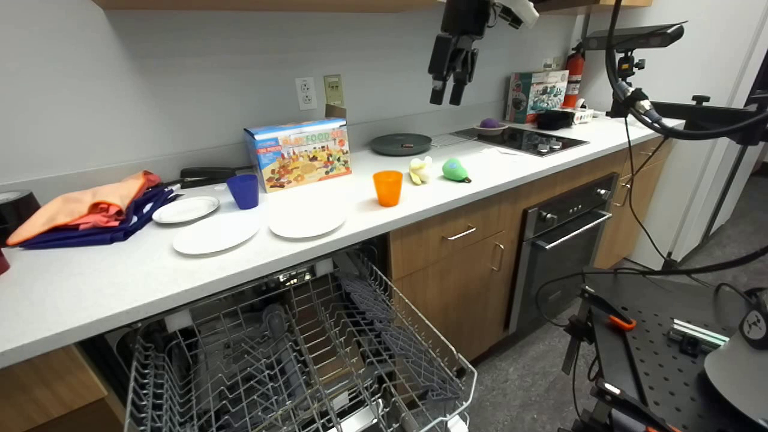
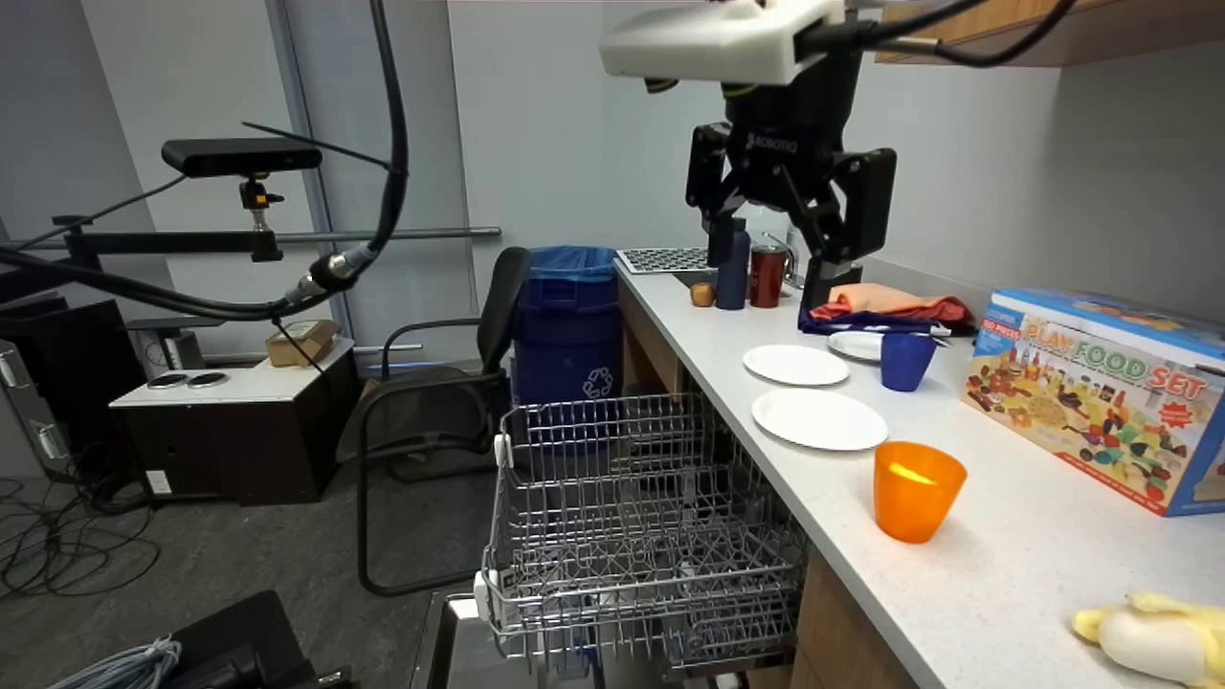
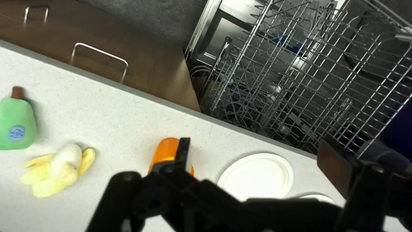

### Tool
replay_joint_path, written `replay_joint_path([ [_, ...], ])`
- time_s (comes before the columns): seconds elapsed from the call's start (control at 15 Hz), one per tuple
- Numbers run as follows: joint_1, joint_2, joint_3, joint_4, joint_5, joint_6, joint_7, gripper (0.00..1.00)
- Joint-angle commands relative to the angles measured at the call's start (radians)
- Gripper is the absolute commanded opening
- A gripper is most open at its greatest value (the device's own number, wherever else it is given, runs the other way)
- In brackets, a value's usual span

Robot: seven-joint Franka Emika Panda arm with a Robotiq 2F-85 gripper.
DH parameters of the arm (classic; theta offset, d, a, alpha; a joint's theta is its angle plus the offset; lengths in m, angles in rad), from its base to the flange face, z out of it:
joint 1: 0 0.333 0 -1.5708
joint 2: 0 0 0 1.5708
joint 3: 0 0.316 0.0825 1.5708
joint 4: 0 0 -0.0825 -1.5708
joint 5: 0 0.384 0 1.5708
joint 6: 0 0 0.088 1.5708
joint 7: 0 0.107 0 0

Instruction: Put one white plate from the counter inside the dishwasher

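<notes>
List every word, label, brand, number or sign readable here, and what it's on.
"PLAY FOOD SET": the toy food box, in both exterior views.
"PIECES": same box; the number with it is too blurred to be sure.
"ROBOTIQ": the gripper, in an exterior view.
Recycling arrows: the blue bin, in an exterior view.
Too small or blurred: round blue label on the green toy, fire extinguisher, teal-and-white box beside it.

Both exterior views share the counter (image 2: 1014, 545), angled toward different ends — the wrist view looks down.
</notes>
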Motion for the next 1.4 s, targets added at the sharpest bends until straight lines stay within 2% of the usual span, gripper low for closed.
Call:
replay_joint_path([
  [0.0, 0.002, 0.086, 0.03, 0.061, 0.062, 0.064, 0.022, 1.0],
  [0.2, 0.006, 0.153, 0.062, 0.082, 0.096, 0.151, 0.064, 1.0],
  [0.4, 0.005, 0.212, 0.09, 0.11, 0.085, 0.218, 0.109, 1.0],
  [0.47, 0.003, 0.217, 0.095, 0.113, 0.082, 0.224, 0.118, 1.0],
  [0.53, -0.004, 0.181, 0.096, 0.069, 0.071, 0.211, 0.095, 1.0],
  [1.07, -0.004, 0.207, 0.102, 0.093, 0.07, 0.222, 0.109, 1.0],
  [1.33, -0.001, 0.264, 0.105, 0.135, 0.083, 0.275, 0.131, 1.0],
])
